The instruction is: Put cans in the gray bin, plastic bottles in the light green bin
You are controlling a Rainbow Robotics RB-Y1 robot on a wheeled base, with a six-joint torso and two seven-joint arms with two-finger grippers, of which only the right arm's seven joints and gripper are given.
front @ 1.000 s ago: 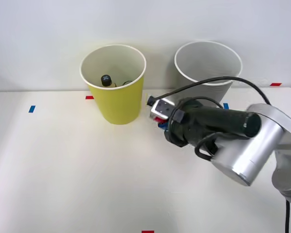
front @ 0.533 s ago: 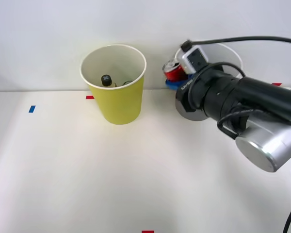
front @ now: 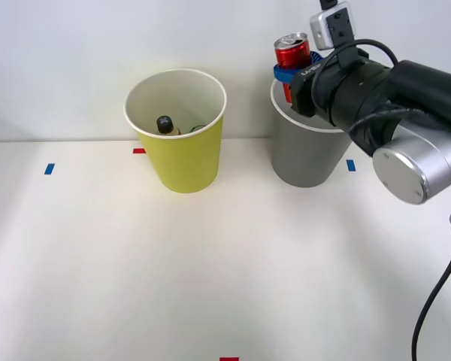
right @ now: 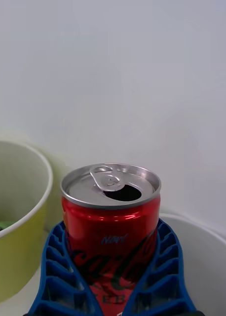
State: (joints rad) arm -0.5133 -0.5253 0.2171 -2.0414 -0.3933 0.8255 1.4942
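A small red can [front: 293,53] with a silver top is held upright in the air, and my right gripper [front: 289,74] is shut on it. It hangs over the left rim of the gray bin [front: 304,154]. In the right wrist view the open-topped can [right: 111,229] sits between the blue ribbed fingers [right: 56,266], with the gray bin's white rim [right: 202,229] below it. The light green bin [front: 184,154] stands to the left. A bottle's dark cap [front: 164,124] shows inside it.
Small blue tape marks [front: 49,168] and red tape marks [front: 138,150] lie on the white table. A white wall rises right behind both bins. My arm's black cable [front: 432,301] hangs down at the right edge.
My right gripper has risen with the can from lower down between the bins up to above the gray bin's left rim.
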